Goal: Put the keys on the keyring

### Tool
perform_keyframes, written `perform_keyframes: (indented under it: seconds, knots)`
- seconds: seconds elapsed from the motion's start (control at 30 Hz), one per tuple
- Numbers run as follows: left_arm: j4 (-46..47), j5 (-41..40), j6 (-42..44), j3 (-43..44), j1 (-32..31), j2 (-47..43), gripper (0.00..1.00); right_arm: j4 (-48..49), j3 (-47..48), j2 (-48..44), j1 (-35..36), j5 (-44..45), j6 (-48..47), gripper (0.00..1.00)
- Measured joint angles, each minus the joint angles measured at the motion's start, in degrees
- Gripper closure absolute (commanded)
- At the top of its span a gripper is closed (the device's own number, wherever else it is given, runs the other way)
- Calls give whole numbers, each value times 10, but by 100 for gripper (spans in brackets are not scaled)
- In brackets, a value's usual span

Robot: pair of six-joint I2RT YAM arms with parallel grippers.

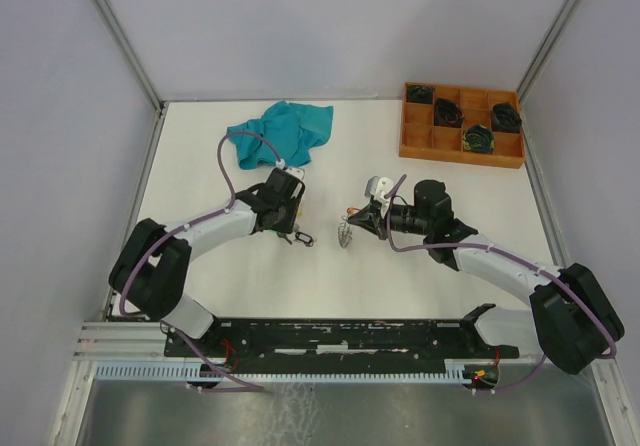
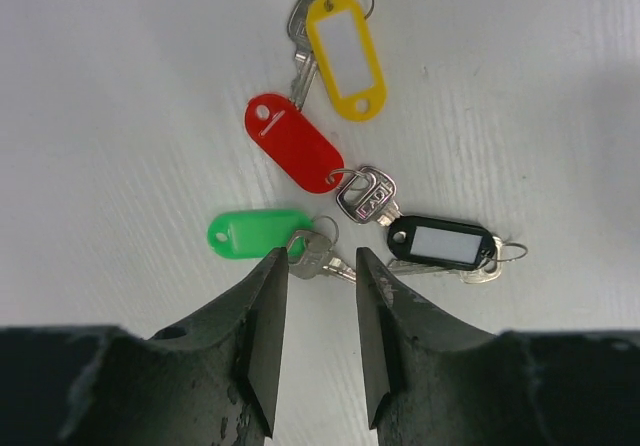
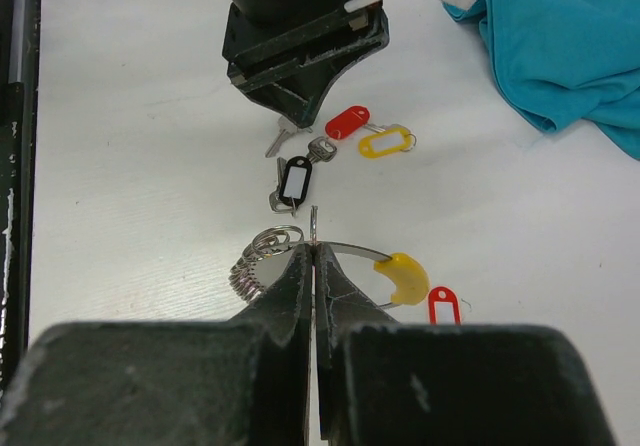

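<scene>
Four keys lie clustered on the white table in the left wrist view, with tags yellow (image 2: 345, 56), red (image 2: 293, 143), green (image 2: 258, 234) and black (image 2: 440, 243). My left gripper (image 2: 320, 261) is open and empty, its tips either side of the green-tagged key's silver head, just above it. My right gripper (image 3: 314, 248) is shut on the keyring (image 3: 350, 250), a thin wire ring with a yellow sleeve (image 3: 405, 276) and several small split rings (image 3: 255, 261) threaded on it. A red-rimmed tag (image 3: 443, 306) lies by the sleeve. The top view shows both grippers, left (image 1: 291, 229) and right (image 1: 362, 218), near mid-table.
A teal cloth (image 1: 285, 131) lies behind the left arm. An orange compartment tray (image 1: 462, 124) with dark coiled bundles stands at the back right. The left gripper (image 3: 297, 126) hangs over the keys in the right wrist view, hiding the green tag.
</scene>
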Motion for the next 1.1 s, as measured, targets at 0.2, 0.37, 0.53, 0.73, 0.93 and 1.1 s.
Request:
perform_keyframes:
  seconds: [0.2,0.37,0.53,0.73,0.93,1.1]
  knots:
    - [-53,0,45,33,2,47,67,5,0,0,-1,1,0,99]
    - [-92,-4,85,66,-2,68,68,7,-2,0,-1,0,0,99]
    - [-112,-20,116,95,-18,94,70,9,-2,0,-1,0,0,99]
    - [-134,-30,144,125,-32,134,72,9,-2,1,-2,-1,0,99]
    - [-147,-44,158,134,-36,151,75,9,-2,6,-2,-1,1,99]
    - [-152,-47,162,136,-36,156,79,14,-2,13,-2,-5,1,99]
